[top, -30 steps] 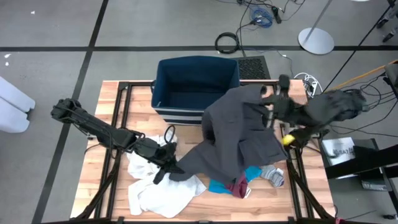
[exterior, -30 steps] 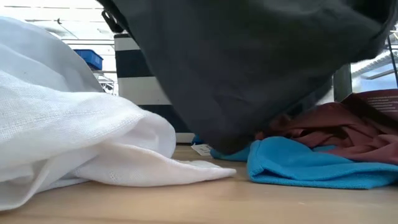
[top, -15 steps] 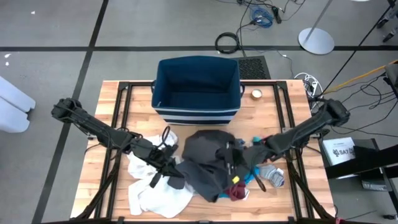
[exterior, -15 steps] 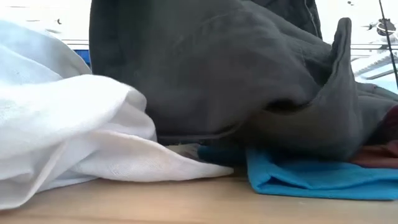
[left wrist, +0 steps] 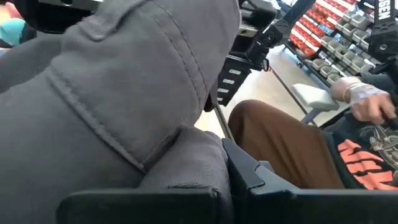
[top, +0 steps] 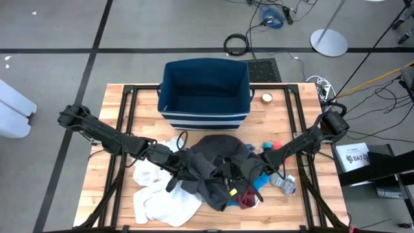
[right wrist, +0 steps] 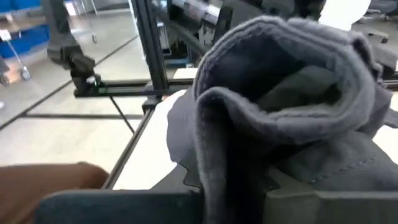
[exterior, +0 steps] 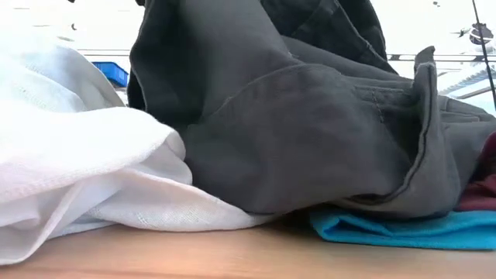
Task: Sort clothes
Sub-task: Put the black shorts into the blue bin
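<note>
Clothes lie heaped on the worktop (top: 284, 129); the left (top: 187, 169) tool clenches the dark grey garment (top: 217, 158) while the right one opens around a fold of it, probably folding it before binning.

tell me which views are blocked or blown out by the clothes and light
Low view: the dark grey garment and white cloth fill the frame, the background blown out white. Left wrist view: grey fabric covers most of the left half, room beyond soft. Right wrist view: a grey fold sits close to the lens. High view: evenly lit, unobstructed.
</note>
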